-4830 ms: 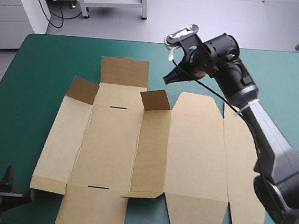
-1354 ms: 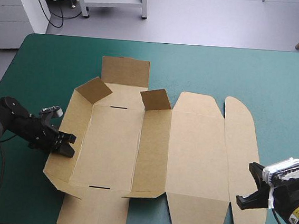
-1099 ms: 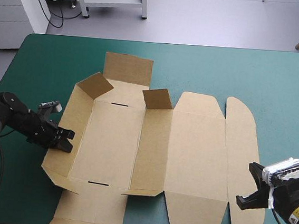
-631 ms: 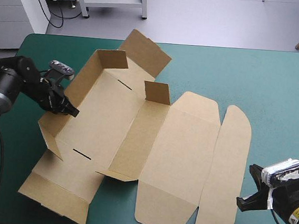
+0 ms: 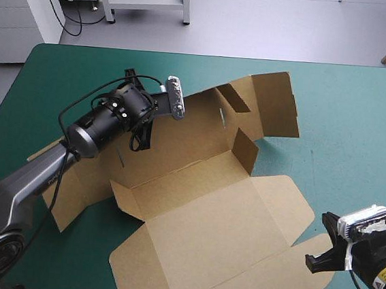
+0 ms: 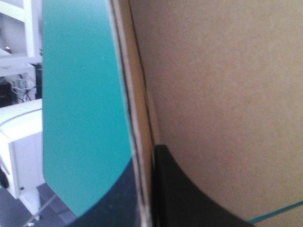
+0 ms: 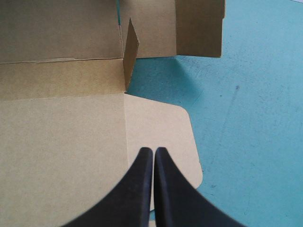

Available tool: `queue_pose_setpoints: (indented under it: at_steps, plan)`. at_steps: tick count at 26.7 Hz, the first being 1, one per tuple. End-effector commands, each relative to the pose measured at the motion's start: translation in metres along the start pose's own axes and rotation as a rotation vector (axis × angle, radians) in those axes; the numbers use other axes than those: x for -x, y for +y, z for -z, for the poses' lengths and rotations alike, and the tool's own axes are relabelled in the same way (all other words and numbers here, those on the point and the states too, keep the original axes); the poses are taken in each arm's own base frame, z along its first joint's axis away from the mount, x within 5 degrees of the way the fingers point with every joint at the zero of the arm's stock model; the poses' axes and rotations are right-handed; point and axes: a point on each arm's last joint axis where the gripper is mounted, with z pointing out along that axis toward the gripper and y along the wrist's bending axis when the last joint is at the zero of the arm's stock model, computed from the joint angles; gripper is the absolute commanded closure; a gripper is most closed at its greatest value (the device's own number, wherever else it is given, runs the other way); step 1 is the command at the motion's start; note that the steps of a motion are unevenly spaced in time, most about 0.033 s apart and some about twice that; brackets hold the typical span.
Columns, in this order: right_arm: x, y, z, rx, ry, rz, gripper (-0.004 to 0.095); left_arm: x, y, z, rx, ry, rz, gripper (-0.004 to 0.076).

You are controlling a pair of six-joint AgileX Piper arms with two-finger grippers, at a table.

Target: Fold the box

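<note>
Early stage: brown cut-board box (image 5: 211,235) sits skewed mid-table on the teal-green cover (image 5: 346,118), one long wall raised at 10 o'clock, left gripper (image 6: 146,163) clenched on its edge; flaps untucked, lid flat; right gripper (image 7: 152,153), 4 o'clock, pressed closed, empty.

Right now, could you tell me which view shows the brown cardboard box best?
The high view: nearly the whole brown cardboard box shows, walls partly raised. The left wrist view shows only a board face and edge at the left claw; the right wrist view only nearby panels and one upright flap.
</note>
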Motion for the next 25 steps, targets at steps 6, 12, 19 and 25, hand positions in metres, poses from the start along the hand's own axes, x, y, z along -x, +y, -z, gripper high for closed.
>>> queue_pose_setpoints:
  at_steps: [6,12,19,25]
  plan:
    - [0.012,-0.001,0.004,-0.009,-0.082,0.013,0.0912,0.040,-0.020,0.041,0.159,-0.160,-0.082,0.0734]
    - [0.012,-0.001,0.004,-0.010,-0.081,0.013,0.0912,0.047,-0.044,0.060,0.335,-0.234,-0.156,0.0734]
    - [0.012,-0.001,0.004,-0.007,-0.080,0.011,0.0912,0.050,-0.072,0.066,0.461,-0.260,-0.317,0.0734]
    - [0.012,0.000,0.004,-0.002,-0.080,0.006,0.0912,0.046,-0.085,0.063,0.586,-0.317,-0.321,0.0734]
